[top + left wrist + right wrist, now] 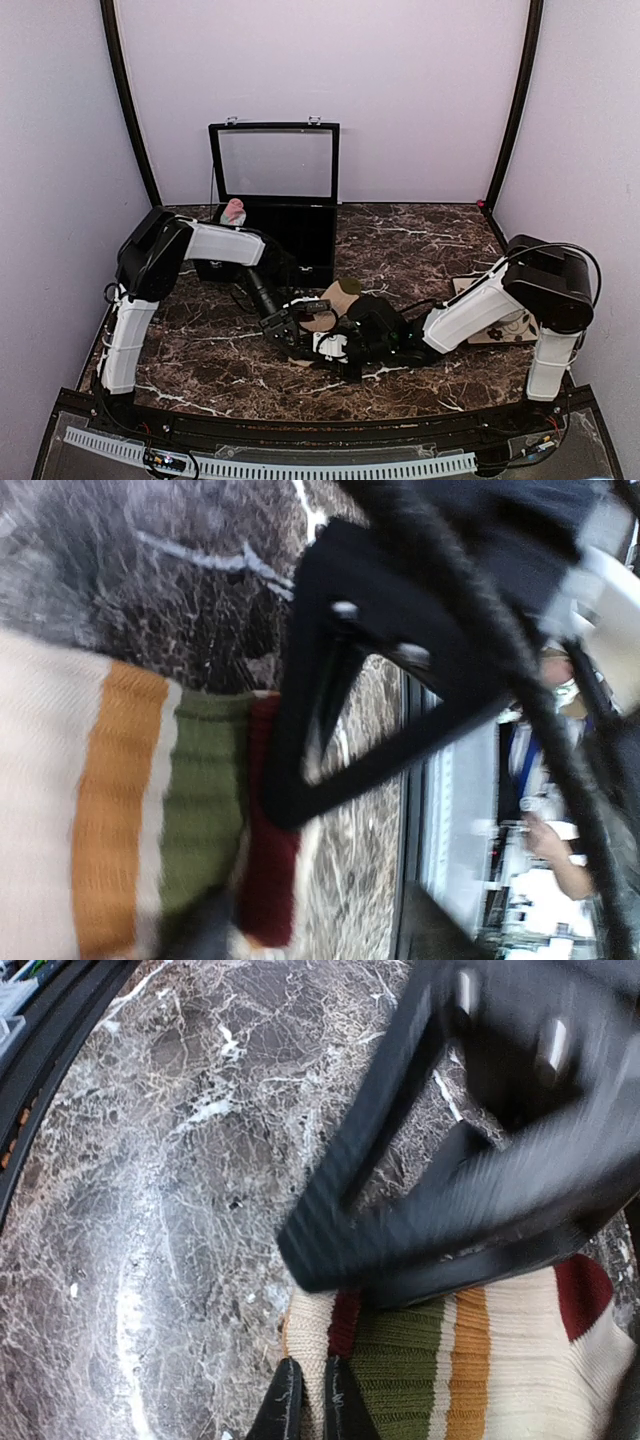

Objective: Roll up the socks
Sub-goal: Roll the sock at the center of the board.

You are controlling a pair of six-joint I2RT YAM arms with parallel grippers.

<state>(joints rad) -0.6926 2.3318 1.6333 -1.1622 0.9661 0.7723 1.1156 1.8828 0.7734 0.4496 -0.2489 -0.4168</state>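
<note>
The tan sock, with olive, orange and maroon stripes, lies flat on the marble table mid-front. My right gripper is shut on the sock's cream edge beside the maroon band, low over the table. My left gripper hovers over the same end of the sock from the left. Its fingers stand apart, with the maroon cuff lying loose between them. A black finger of the right gripper crosses the left wrist view. The pink sock sits at the back left, on the black box.
A black box with its lid raised stands at the back centre, just behind the left arm. A light patterned flat piece lies on the table under the right arm. Black rails run along the table's front edge.
</note>
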